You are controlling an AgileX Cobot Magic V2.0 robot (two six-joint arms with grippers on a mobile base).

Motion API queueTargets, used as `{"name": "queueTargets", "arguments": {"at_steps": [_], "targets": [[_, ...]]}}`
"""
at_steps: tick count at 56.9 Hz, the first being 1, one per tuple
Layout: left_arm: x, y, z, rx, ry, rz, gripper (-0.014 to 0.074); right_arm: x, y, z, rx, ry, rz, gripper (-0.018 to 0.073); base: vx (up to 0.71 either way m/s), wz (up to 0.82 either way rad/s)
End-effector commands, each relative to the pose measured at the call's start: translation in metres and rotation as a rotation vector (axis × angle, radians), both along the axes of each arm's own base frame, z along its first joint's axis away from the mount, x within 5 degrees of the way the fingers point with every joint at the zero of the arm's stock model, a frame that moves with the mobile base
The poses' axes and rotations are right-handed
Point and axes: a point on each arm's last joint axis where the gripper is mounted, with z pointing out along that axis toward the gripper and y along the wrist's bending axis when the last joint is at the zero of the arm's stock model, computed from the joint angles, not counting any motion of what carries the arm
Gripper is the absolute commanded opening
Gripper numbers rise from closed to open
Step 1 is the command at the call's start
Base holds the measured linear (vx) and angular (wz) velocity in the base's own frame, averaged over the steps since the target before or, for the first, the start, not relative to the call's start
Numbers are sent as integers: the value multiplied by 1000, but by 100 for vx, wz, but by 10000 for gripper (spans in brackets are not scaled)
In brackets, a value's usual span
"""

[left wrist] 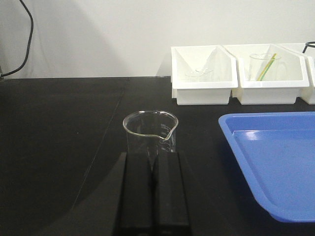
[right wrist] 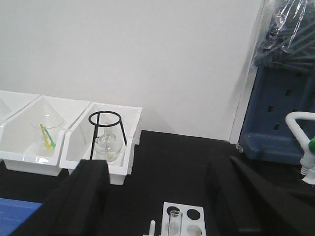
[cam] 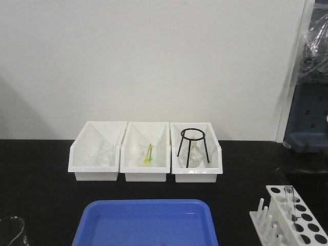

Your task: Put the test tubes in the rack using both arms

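Already one test tube (cam: pixel 288 196) stood upright in a hole partway along the rack (cam: pixel 298 220), long axis vertical, mouth upward. My right gripper (right wrist: pixel 157 196) hung above it, jaws spread wide, holding nothing. My left gripper (left wrist: pixel 155 169) was closed and empty beside a beaker (left wrist: pixel 150 132).

We see three white rectangular plastic bins (cam: pixel 146 154) side by side at the back of the black table (cam: pixel 36 179), the right one holding a black wire tripod (cam: pixel 193 147). Before them lies a blue plastic tray (cam: pixel 146 223); to its right stands the white holed rack (cam: pixel 300 220), one clear glass test tube (cam: pixel 288 197) in it.
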Motion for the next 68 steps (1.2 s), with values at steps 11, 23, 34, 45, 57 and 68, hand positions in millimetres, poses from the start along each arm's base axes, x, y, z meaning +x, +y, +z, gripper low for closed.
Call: {"name": "queueTargets", "arguments": {"at_steps": [11, 23, 34, 45, 57, 68], "targets": [[-2, -1, 17, -15, -117, -6, -6, -9, -2, 20, -12, -141, -15, 466, 0, 0], [-2, -1, 17, -15, -117, -6, -6, -48, -4, -6, -18, -221, -13, 282, 0, 0], [-2, -1, 17, -15, -117, -6, -6, -99, -5, -75, 16, -220, -7, -6, 0, 0], [-2, -1, 17, -15, -117, -6, -6, -119, -6, -126, 22, -233, -7, -12, 0, 0], [-2, -1, 17, -15, -117, -6, -6, -127, -6, -156, 31, -251, -10, -12, 0, 0], [-2, -1, 18, -15, -119, -6, -6, -126, -6, -158, 30, -217, -14, -8, 0, 0]]}}
